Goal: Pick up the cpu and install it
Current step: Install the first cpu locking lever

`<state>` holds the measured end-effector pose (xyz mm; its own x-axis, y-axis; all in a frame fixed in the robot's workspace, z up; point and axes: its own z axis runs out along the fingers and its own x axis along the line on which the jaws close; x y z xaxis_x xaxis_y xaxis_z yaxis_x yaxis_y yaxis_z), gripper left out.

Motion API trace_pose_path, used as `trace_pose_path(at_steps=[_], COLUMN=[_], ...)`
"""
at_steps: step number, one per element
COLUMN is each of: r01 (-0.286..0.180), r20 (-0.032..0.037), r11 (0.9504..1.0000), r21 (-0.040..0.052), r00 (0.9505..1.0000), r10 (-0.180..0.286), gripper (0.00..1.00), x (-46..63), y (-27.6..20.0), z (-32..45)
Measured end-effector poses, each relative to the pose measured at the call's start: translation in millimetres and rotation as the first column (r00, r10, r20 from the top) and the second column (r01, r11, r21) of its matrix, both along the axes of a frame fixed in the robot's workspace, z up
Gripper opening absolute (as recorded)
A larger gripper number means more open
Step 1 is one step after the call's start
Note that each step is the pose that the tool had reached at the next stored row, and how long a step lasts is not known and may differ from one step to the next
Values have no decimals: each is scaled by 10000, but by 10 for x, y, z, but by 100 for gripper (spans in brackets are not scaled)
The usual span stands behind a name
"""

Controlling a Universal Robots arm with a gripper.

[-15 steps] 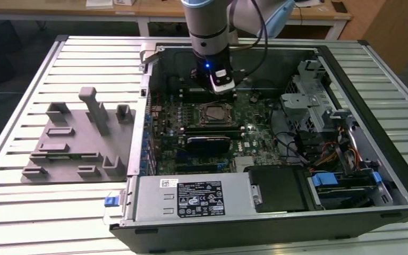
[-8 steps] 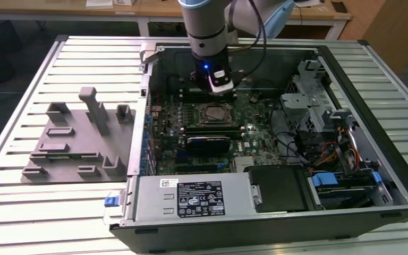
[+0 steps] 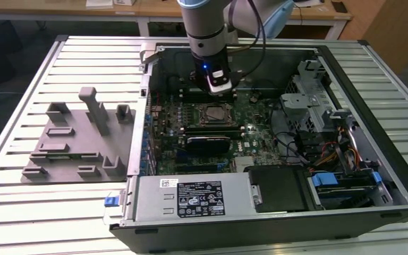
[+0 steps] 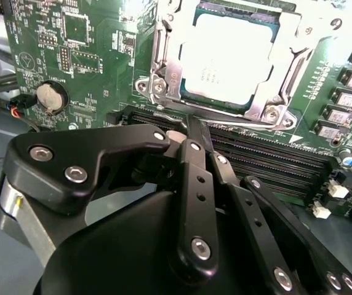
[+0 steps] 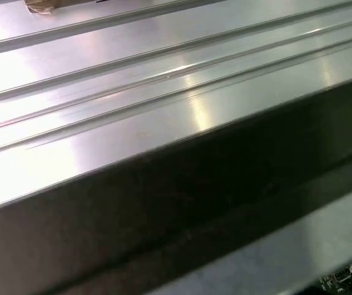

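The cpu (image 4: 228, 58) is a pale silvery square lying flat in the motherboard socket, with the metal retaining frame (image 4: 164, 61) around its edges. In the exterior view the cpu (image 3: 213, 112) sits mid-board inside the open computer case (image 3: 275, 228). My gripper (image 3: 219, 91) hangs just behind the socket, a little above the board. In the second wrist view the black fingers of my gripper (image 4: 194, 123) meet at their tips with nothing between them, over the memory slots (image 4: 256, 160) beside the socket.
A grey plastic fixture (image 3: 76, 143) with upright blocks stands on the ribbed metal table (image 5: 133, 74) at the exterior view's left of the case. Inside the case are a power supply (image 3: 189, 197), drive cages (image 3: 310, 101) and loose cables (image 3: 331, 154). A coin battery (image 4: 51, 96) sits on the board.
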<state>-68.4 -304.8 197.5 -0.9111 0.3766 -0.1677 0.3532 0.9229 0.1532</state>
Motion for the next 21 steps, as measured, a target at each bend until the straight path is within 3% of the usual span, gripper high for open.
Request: trace_pose_path(at_steps=[3,21], r01=[279,461], r20=[0,2], r11=[9996,9989], r21=[0,17], r00=[9996,9989], r10=[-279,-461], gripper=[11,11], x=[0,2], y=[0,-14], z=[-3,-51])
